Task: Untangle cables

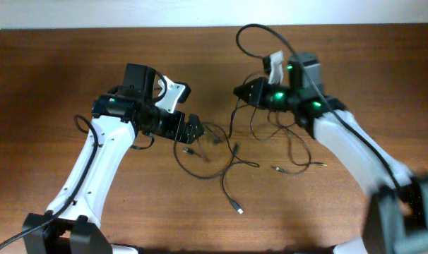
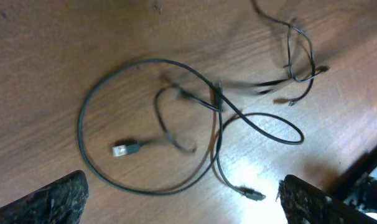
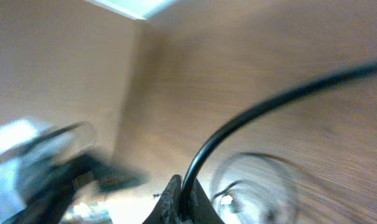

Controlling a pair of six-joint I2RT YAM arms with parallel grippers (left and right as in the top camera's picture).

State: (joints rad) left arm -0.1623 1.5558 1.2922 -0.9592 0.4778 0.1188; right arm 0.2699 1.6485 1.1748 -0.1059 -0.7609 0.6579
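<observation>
Two arms reach over one wooden table [image 1: 58,56]. Left of centre, the left gripper [image 1: 194,131] hangs with its jaws spread wide, gripping nothing. Just right of it, mid-frame, lie the cables [image 1: 224,159] in one loose black tangle. The separate cords cannot be counted, but at least four plug ends [image 1: 239,209] show. Above the tangle's right side, the right gripper [image 1: 237,92] is clamped on one strand of the cables.
</observation>
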